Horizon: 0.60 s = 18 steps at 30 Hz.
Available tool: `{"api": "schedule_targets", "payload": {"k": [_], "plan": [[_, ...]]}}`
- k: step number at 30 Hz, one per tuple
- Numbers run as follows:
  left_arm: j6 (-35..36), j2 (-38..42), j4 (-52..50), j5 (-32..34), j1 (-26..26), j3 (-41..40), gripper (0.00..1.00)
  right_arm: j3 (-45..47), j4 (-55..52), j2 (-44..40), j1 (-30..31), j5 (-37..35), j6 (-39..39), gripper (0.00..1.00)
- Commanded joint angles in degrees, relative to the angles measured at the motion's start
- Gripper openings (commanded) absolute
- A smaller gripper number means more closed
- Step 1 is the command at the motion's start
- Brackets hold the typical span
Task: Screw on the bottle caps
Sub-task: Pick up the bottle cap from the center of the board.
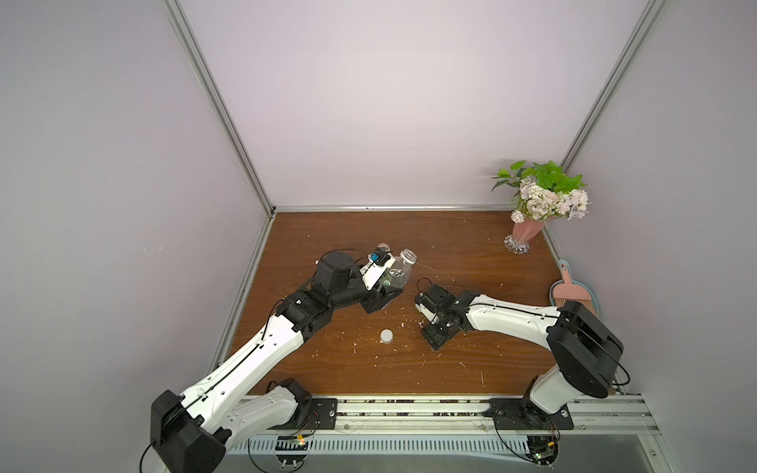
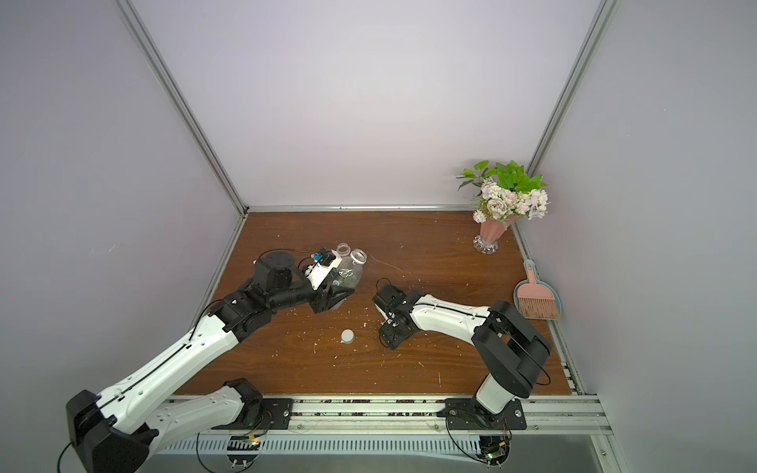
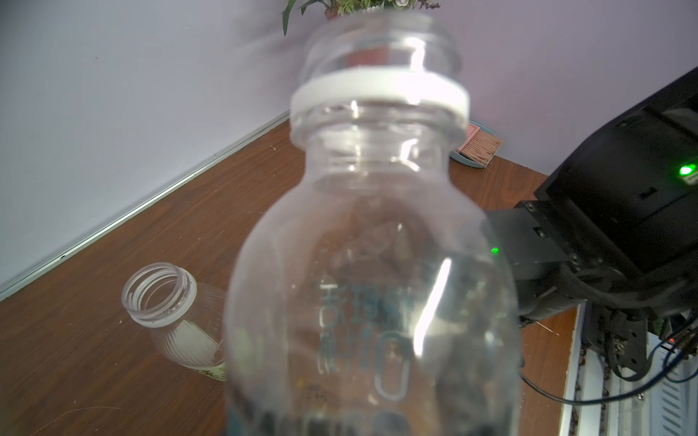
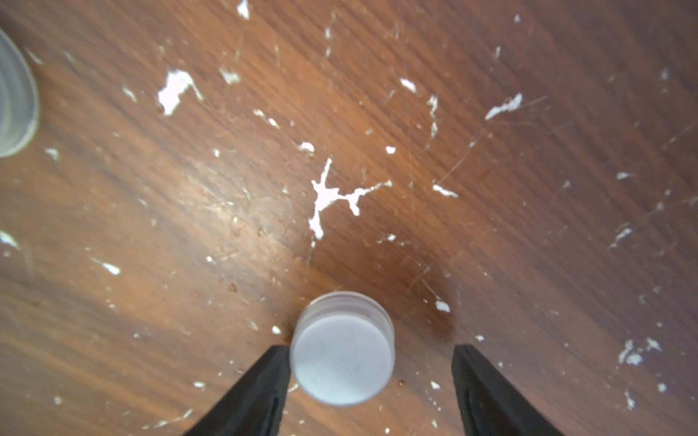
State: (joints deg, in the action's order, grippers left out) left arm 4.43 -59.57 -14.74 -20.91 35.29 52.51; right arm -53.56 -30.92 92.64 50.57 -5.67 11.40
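left gripper (image 1: 381, 295) clamped on base of bare bottle (image 1: 399, 272), beyond loose cap (image 1: 386, 336) toward back wall. bottle tilted, open neck pointing away from loose cap. labelled bottle (image 3: 177, 321) upright on table (image 1: 471, 368), uncapped, just past bare bottle from loose cap. right gripper (image 4: 370, 349) near loose cap, jaws wide, straddling second cap (image 4: 343, 362): one jaw touching it, other apart.

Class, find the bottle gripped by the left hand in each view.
Top view: held bottle mid-table, at the left arm's tip.
Top view: same spot.
Left wrist: fills the middle.
Right wrist: not in it.
Shared landmark, three views: the standing uncapped bottle beside it.
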Motion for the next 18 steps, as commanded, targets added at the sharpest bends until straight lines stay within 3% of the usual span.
{"api": "schedule_targets", "payload": {"k": [1, 7, 11, 18], "plan": [[-0.39, 0.6, 1.38, 0.25, 0.15, -0.2, 0.34, -1.55, 0.5, 0.73, 0.32, 0.55, 0.55, 0.69], [-0.43, 0.77, 1.38, 0.32, 0.13, -0.32, 0.34, -1.77, 0.06, 1.78, 0.41, 0.98, 0.45, 0.64], [-0.32, 0.77, 1.38, 0.48, 0.05, -0.48, 0.34, -1.55, 0.79, 1.92, 0.46, 2.02, 0.5, 0.5], [-0.32, 0.77, 1.56, 0.41, -0.04, -0.66, 0.34, -1.64, -0.2, 1.41, 0.41, 2.2, 0.81, 0.47]]}}
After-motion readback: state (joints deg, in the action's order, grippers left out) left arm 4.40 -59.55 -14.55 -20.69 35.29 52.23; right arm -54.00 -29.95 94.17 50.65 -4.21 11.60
